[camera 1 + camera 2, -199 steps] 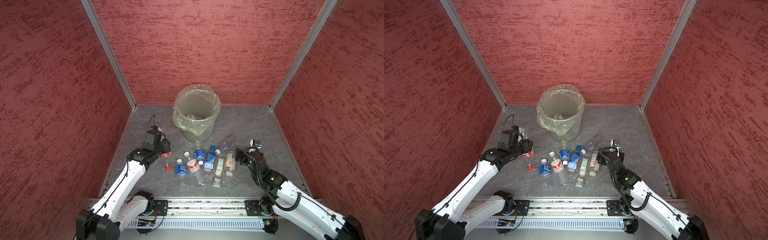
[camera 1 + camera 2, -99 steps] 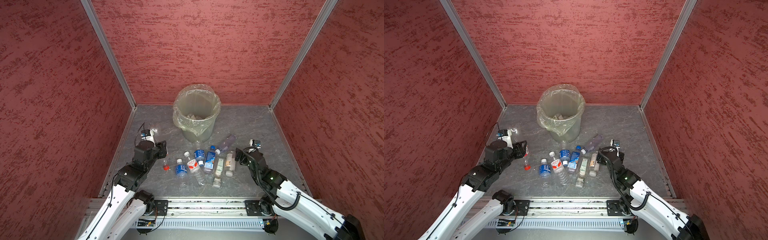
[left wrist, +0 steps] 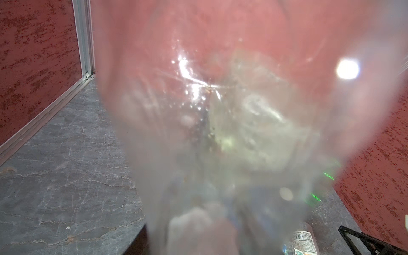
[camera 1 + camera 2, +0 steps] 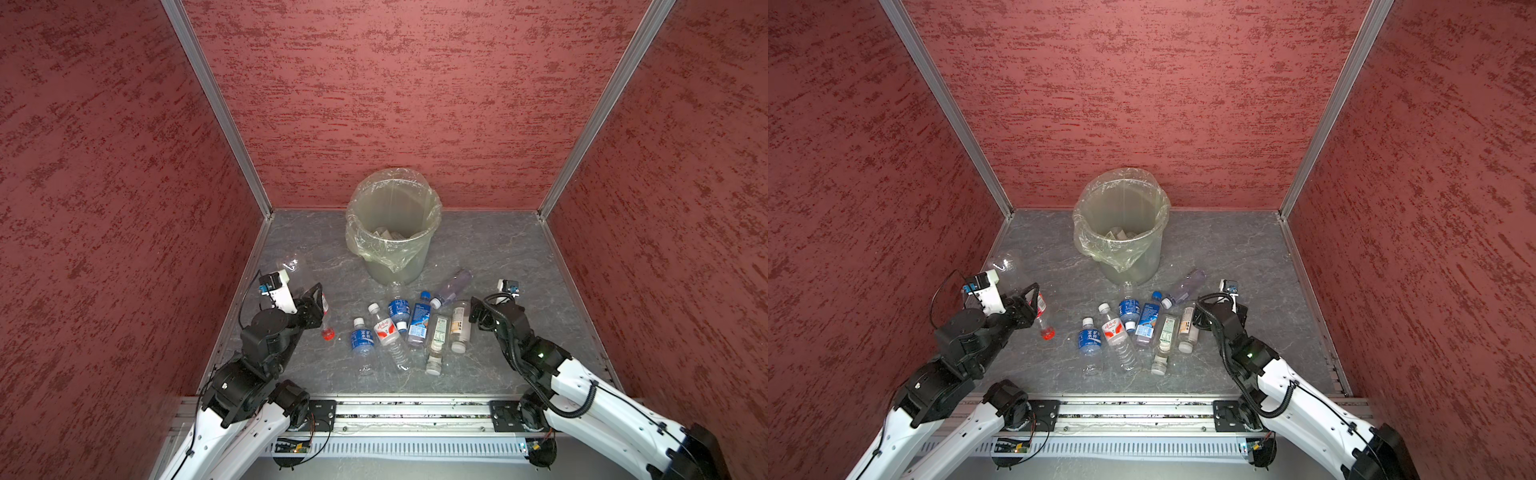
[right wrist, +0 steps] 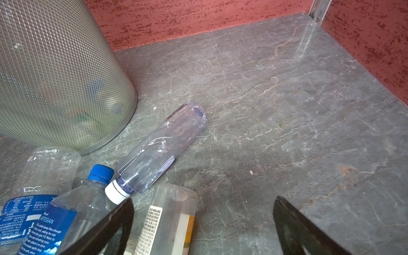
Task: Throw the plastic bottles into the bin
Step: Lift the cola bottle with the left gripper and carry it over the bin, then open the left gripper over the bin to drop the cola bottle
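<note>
Three rough, red-streaked walls close me in, joined at the back corners by silver metal posts. Below me lies a grey, white-veined stone-look floor, edged by a metal strip.

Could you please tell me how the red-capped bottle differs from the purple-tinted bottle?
The red-capped bottle hangs cap-down in the left tool; the purple-tinted bottle lies on its side, ungripped. The red-capped bottle's cap is red; the purple-tinted bottle's is white. Both are capped and outside the bin.
</note>
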You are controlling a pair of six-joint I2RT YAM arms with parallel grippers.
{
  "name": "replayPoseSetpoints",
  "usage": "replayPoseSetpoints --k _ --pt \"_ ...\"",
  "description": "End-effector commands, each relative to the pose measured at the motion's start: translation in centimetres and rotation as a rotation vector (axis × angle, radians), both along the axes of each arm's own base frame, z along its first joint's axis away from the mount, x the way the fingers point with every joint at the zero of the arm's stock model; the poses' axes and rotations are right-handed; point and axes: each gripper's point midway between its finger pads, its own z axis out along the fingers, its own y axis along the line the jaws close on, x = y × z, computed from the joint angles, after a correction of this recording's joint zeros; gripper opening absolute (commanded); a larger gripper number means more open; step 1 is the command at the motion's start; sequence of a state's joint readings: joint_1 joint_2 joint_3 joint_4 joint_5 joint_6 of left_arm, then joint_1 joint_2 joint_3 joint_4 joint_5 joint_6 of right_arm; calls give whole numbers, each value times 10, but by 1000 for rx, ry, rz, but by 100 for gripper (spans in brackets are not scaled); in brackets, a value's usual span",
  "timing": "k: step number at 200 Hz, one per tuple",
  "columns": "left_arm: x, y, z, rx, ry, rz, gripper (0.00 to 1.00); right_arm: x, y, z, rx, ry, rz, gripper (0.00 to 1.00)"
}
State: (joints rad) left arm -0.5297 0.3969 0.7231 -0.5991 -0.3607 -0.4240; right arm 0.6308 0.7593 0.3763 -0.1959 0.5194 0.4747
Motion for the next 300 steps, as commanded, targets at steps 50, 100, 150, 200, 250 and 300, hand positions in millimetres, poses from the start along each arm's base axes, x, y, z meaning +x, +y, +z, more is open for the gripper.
replayPoseSetpoints --k 50,100,150,200,250,300 --pt "24 -35 90 -36 -192 -116 48 4 2 11 29 -32 -8 99" --pt "112 -115 183 -49 -322 -263 48 5 2 12 30 -34 -9 99" --pt "230 -151 202 -34 -211 -253 100 3 1 12 36 -38 -5 99" --pt "219 -121 202 -59 -249 -214 100 1 0 16 48 -56 -4 99" --pt "183 -114 211 -44 -270 -234 100 2 1 14 41 -45 1 99" --pt "158 -105 182 -25 -205 -230 100 4 4 11 33 -31 7 99"
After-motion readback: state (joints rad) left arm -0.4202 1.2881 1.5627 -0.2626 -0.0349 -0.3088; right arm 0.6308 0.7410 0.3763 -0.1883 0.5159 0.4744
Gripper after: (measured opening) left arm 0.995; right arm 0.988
